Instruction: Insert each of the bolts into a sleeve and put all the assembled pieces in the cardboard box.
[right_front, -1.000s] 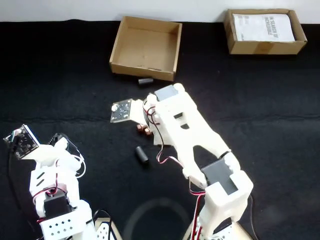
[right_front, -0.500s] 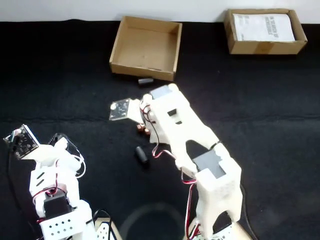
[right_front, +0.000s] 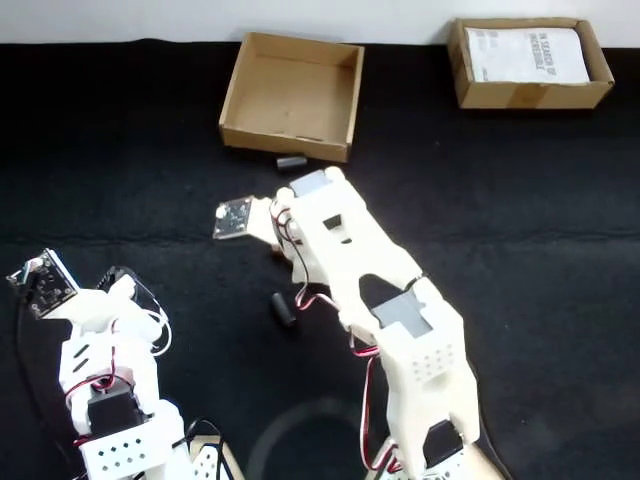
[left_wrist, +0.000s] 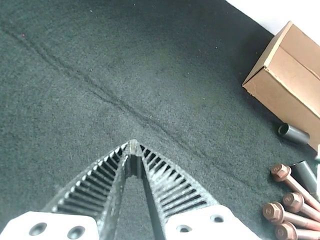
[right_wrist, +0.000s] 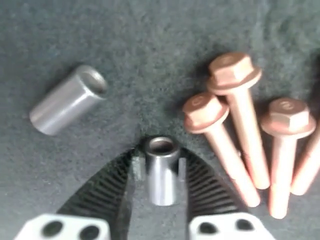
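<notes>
Grey steel is what my right jaws are pinching: one sleeve (right_wrist: 161, 170), clamped from both sides with its open bore pointing away from my wrist, over the middle of the counter. Just beside it the copper bolts (right_wrist: 234, 72) lie bunched on the felt, heads at one end and shanks close together, some seemingly touching. A loose sleeve (right_wrist: 67, 100) lies on its side a little apart from them, and another sleeve (right_front: 291, 161) rests just in front of the near wall of the cardboard box (right_front: 292, 100), which stands open toward the counter's far edge with nothing assembled in it that I can see. So I judge I am at the very start: a first sleeve in hand, no bolt mated. My left jaws are pressed together on nothing, held over bare felt near the counter's near left corner. The next move, as I read it, calls for them to spread and lift one bolt out of the bunch without rolling its neighbours, then line its shank up squarely with the bore I hold; a small tilt would jam it at the rim. Black felt (right_front: 520, 250), faintly creased, covers the whole counter. A second box (right_front: 520, 95) holding a printed sheet sits at the far right corner, and a white wall (right_front: 100, 18) runs behind the far edge.
</notes>
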